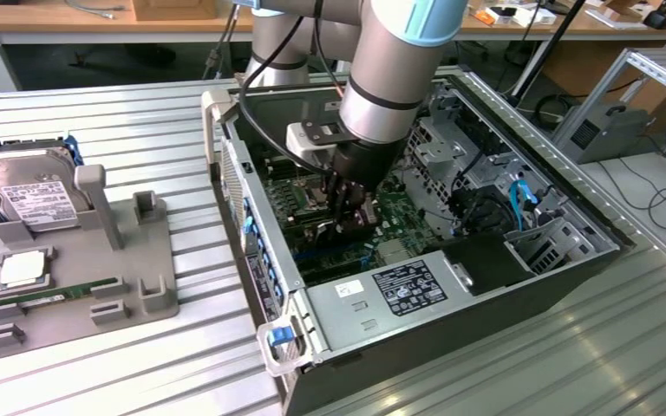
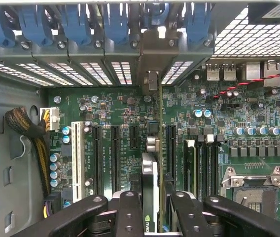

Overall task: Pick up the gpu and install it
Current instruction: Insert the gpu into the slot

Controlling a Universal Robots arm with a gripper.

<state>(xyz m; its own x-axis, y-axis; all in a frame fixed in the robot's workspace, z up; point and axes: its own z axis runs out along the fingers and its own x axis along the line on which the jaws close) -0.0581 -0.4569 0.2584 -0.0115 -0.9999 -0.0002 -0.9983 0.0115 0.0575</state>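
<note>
Inside the open computer case [image 1: 252, 195], my gripper [image 1: 350, 217] reaches down over the green motherboard [image 1: 397, 217]. It is shut on the gpu [image 1: 359, 227], a thin dark card that stands on edge. In the wrist view the gpu [image 2: 150, 182] runs edge-on between the black fingers [image 2: 130, 212] of my gripper [image 2: 152, 205]. The card lies along the black expansion slots [image 2: 114, 158], touching or very near the board. Its silver bracket [image 2: 152, 79] stands at the case's rear slot openings.
A grey holder [image 1: 136, 260] on the exterior view's left carries a silver hard drive [image 1: 38, 204] and a green memory stick [image 1: 62, 296]. The power supply [image 1: 408, 290], drive cage [image 1: 443, 147] and blue cables [image 1: 520, 204] crowd the case. A cable bundle [image 2: 29, 133] and CPU socket [image 2: 256, 185] flank the slots.
</note>
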